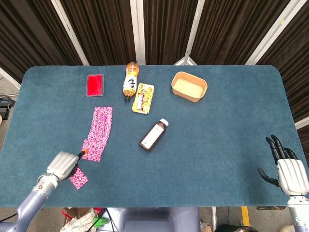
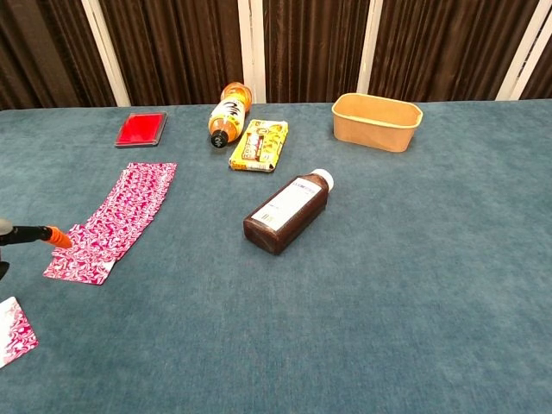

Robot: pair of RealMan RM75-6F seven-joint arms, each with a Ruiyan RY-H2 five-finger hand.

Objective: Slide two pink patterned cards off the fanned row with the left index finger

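The fanned row of pink patterned cards (image 1: 99,131) (image 2: 114,220) lies on the left of the blue table. One pink card (image 1: 78,178) (image 2: 13,332) lies apart from the row, near the front edge. My left hand (image 1: 63,164) is between that card and the row, with its other fingers curled in and holding nothing. Its orange-tipped index finger (image 1: 84,152) (image 2: 57,235) points at the near left corner of the row; contact is unclear. My right hand (image 1: 289,171) hangs by the table's right front edge with its fingers apart and nothing in it.
A red box (image 1: 95,84) (image 2: 141,128), an orange drink bottle (image 1: 130,80) (image 2: 226,113) and a yellow snack packet (image 1: 143,98) (image 2: 260,144) lie at the back. A brown bottle (image 1: 153,135) (image 2: 286,212) lies mid-table, right of the row. A tan bowl (image 1: 189,86) (image 2: 377,121) stands back right.
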